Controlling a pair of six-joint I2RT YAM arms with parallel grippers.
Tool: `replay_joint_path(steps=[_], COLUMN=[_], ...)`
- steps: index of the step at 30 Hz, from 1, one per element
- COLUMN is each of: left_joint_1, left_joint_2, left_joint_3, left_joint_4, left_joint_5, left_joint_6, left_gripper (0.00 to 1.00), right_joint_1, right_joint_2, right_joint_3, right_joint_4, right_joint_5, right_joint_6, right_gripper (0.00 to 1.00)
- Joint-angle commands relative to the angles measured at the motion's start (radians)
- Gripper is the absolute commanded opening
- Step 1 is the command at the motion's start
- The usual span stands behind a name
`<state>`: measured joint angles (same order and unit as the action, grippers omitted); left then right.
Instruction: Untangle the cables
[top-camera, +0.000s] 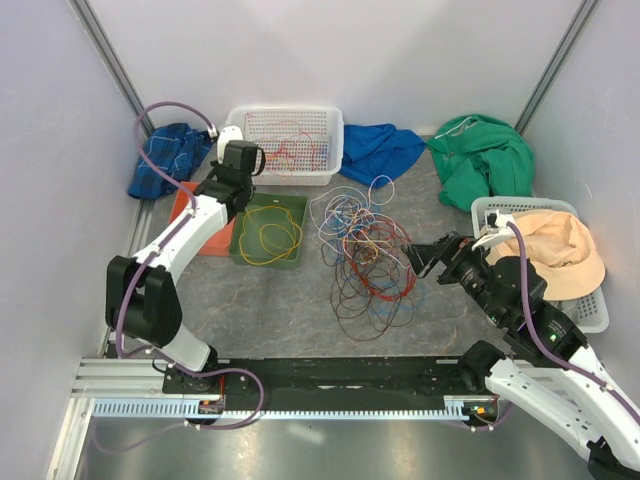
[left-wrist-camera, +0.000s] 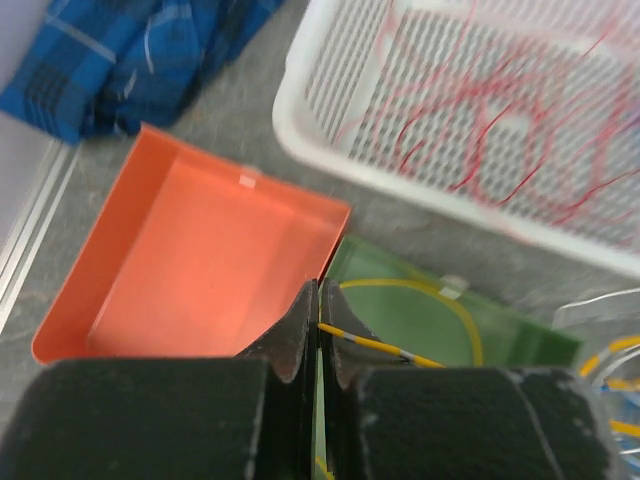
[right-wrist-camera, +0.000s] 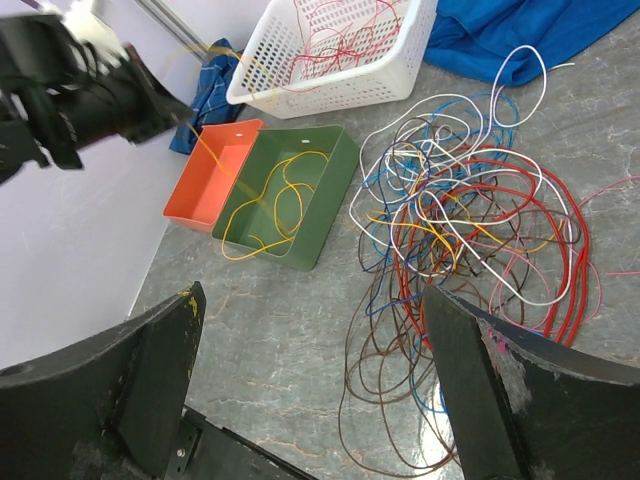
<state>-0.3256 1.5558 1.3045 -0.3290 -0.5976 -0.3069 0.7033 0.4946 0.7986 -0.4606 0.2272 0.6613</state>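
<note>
Left gripper (left-wrist-camera: 319, 305) pinching yellow cable (left-wrist-camera: 372, 345), right gripper (right-wrist-camera: 315, 355) spread — cables (right-wrist-camera: 452, 215) just beyond

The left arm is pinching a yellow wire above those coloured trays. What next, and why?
Probably nudge over the green tray and let go. The left gripper is shut on a yellow cable that trails into that tray, yet it hangs above the seam with the orange tray.

Arms (top-camera: 185, 240): white shells, black joints
Hoses (top-camera: 176, 104): thick, purple
Right gripper (right-wrist-camera: 312, 295) fingers (right-wrist-camera: 140, 380): matte black, scuffed edges
</note>
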Motion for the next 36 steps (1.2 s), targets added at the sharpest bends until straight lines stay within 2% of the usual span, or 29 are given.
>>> replay_joint_path(steps=[1, 8, 13, 17, 23, 24, 25, 27, 31, 36], left_joint_1=[0.005, 0.000, -0.021, -0.032, -0.038, -0.038, -0.038, -0.038, -0.039, -0.081], left_joint_2=[0.003, -0.057, -0.060, 0.032, 0.093, 0.092, 0.090, 0.090, 0.032, -0.124], left_joint_3=[-0.046, -0.135, -0.151, -0.058, 0.021, 0.025, 0.038, 0.056, 0.041, 0.036], left_joint_4=[-0.031, -0.057, -0.149, -0.300, -0.435, -0.444, -0.459, -0.513, -0.524, -0.470], left_joint_5=[-0.080, -0.073, 0.077, 0.134, 0.110, 0.119, 0.127, 0.143, 0.206, 0.289], left_joint_6=[-0.050, -0.096, -0.141, -0.149, -0.193, -0.195, -0.193, -0.198, -0.221, -0.228], left_gripper=[0.02, 0.02, 0.02, 0.02, 0.25, 0.40, 0.41, 0.56, 0.58, 0.63], right_joint_1=[0.002, 0.002, 0.002, 0.002, 0.002, 0.002, 0.002, 0.002, 0.001, 0.002], right_joint_2=[-0.019, -0.010, -0.008, 0.002, 0.007, 0.004, 0.005, 0.002, 0.016, 0.033], right_joint_3=[-0.010, -0.038, -0.053, -0.052, -0.055, -0.055, -0.056, -0.058, -0.073, -0.099], right_joint_4=[0.014, 0.022, 0.033, 0.036, 0.039, 0.040, 0.039, 0.039, 0.054, 0.077], right_joint_5=[0.023, 0.020, 0.018, 0.014, 0.014, 0.014, 0.015, 0.020, 0.015, 0.020], right_joint_6=[-0.005, -0.002, 0.000, -0.002, -0.002, -0.003, -0.003, -0.006, -0.003, -0.003], right_gripper=[0.98, 0.98, 0.98, 0.98, 0.98, 0.98, 0.98, 0.98, 0.98, 0.98])
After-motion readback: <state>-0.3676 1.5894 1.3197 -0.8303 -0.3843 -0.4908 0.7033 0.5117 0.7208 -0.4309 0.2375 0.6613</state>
